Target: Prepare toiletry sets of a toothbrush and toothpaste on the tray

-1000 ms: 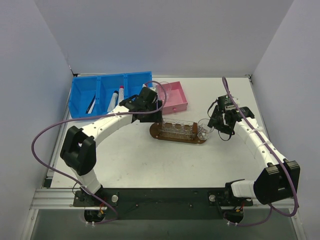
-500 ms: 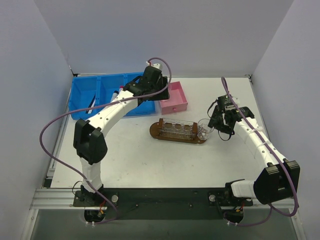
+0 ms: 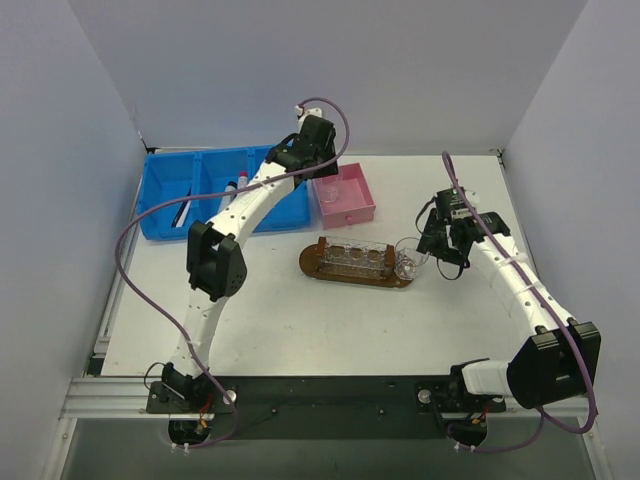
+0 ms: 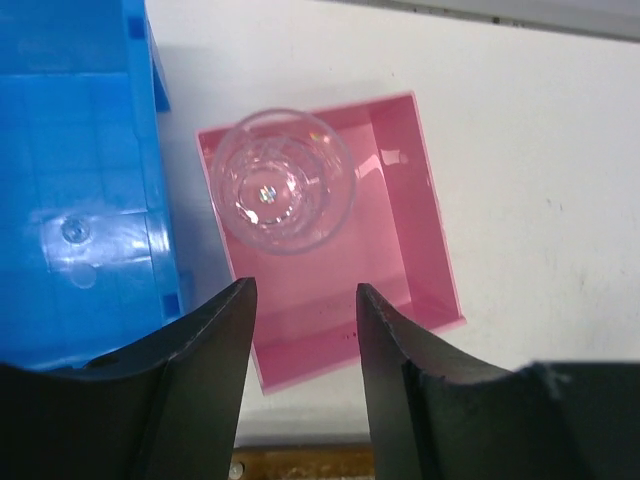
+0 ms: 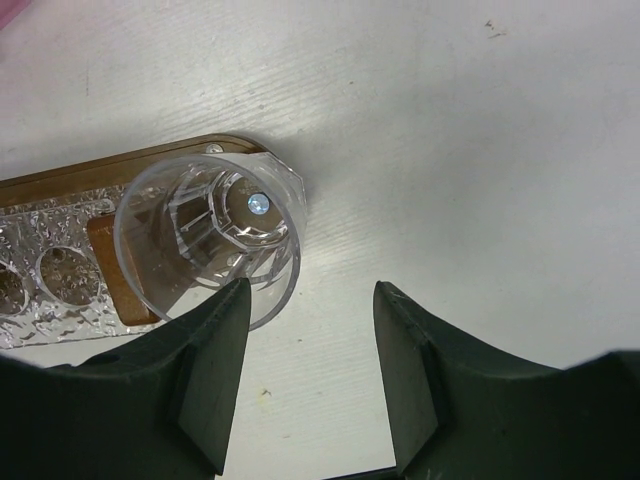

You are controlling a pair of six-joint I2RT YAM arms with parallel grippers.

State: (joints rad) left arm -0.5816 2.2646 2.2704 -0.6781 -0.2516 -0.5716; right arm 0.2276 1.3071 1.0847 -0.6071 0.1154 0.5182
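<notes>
Clear plastic slips easily: the left pincer (image 4: 300, 300), spread and empty above the nested cups (image 4: 283, 190) in the pink box (image 4: 430, 235), may lift several together. Right pincer (image 5: 310, 300), spread too, could nudge the lone cup (image 5: 205, 235) at the tray's (image 3: 309, 262) three-o'clock end.

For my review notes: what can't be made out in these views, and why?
Top view: the items in the blue compartmented bin are too small to identify, and the left arm covers its right compartment.
Left wrist view: how many clear plastic cups sit nested in the pink square box; their transparency blurs them together.
Right wrist view: the dark brown wooden tray is cut off at the left edge.
</notes>
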